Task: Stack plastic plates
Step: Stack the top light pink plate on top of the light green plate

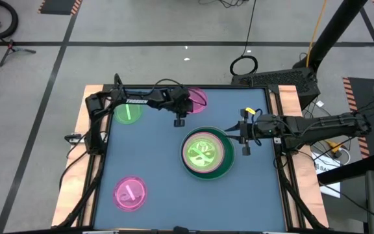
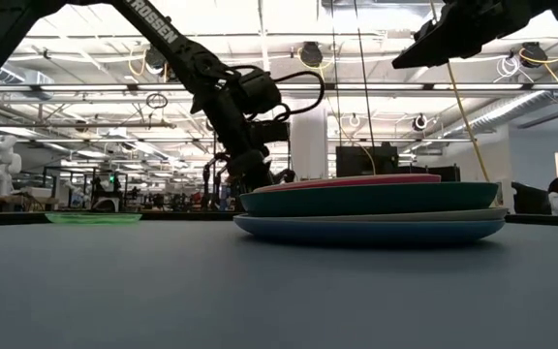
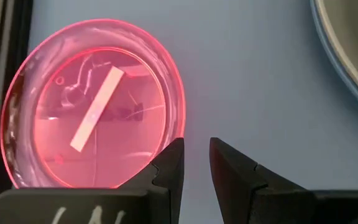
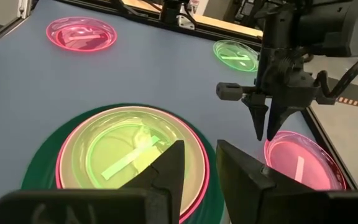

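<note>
Stack (image 1: 206, 155): plates piled mid-desk, translucent green plate on top.
Loose plates: pink plate (image 1: 196, 98) at far edge; green plate (image 1: 128, 112) far left; second pink plate (image 1: 130, 194) near left.
Left gripper (image 4: 268, 127): released, fingers slightly parted, above the far pink plate's rim.
Right gripper (image 1: 245, 135): released, hovering beside the stack.
Desk (image 1: 161, 162): blue surface.

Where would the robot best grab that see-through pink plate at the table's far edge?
Probably the raised rim of the translucent pink plate on its stack-facing side, where the left gripper hovers slightly open. The plate lies flat, with its other side close to the table's frame.
</note>
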`<state>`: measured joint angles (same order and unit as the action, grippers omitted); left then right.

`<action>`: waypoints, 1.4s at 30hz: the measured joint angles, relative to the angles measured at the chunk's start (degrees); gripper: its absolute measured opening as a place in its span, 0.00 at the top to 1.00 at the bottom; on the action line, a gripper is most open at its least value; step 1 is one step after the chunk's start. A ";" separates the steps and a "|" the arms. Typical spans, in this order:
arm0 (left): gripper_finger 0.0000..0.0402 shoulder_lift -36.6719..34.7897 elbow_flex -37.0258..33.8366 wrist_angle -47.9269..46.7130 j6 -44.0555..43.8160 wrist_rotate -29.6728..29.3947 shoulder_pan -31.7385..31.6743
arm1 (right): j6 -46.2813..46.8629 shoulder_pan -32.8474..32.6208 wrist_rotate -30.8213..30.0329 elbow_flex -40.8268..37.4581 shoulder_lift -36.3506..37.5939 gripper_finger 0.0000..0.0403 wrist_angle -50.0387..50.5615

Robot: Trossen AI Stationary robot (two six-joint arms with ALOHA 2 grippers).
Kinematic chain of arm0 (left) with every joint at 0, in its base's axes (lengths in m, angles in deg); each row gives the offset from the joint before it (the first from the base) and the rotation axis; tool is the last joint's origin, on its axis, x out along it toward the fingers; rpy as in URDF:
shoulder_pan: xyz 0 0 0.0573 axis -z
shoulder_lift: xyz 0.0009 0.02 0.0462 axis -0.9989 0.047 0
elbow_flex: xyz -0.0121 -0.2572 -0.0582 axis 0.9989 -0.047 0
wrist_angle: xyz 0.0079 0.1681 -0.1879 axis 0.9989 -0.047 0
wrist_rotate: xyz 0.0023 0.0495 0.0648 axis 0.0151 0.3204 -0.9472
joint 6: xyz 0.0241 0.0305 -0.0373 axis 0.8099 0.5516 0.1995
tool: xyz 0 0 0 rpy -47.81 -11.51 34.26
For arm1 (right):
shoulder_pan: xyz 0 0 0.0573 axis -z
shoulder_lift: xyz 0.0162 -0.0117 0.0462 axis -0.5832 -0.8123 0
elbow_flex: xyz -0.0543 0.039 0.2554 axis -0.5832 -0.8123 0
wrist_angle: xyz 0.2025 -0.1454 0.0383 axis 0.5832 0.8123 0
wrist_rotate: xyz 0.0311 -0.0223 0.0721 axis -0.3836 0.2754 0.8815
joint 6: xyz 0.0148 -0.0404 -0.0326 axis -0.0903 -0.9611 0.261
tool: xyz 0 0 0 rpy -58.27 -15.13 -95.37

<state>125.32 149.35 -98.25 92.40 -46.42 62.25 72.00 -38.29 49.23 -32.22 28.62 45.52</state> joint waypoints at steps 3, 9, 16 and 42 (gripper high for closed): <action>0.79 -0.05 -0.01 0.66 0.03 -0.02 0.00 | 0.00 0.00 -0.02 0.00 0.00 0.78 -0.05; 0.79 -0.05 -0.01 1.12 -3.11 -1.22 0.00 | -0.02 0.00 -0.02 0.00 0.00 0.78 -0.03; 0.79 -0.05 -0.01 1.27 -3.16 -4.59 0.00 | -0.15 0.00 -0.02 0.00 0.00 0.78 -0.03; 0.47 2.06 -0.03 1.69 -3.37 -2.99 -0.04 | -0.22 0.00 -0.17 0.00 0.00 0.78 0.12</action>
<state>127.38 149.32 -96.56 89.03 -49.41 62.21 71.78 -38.29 49.05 -32.22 28.62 45.64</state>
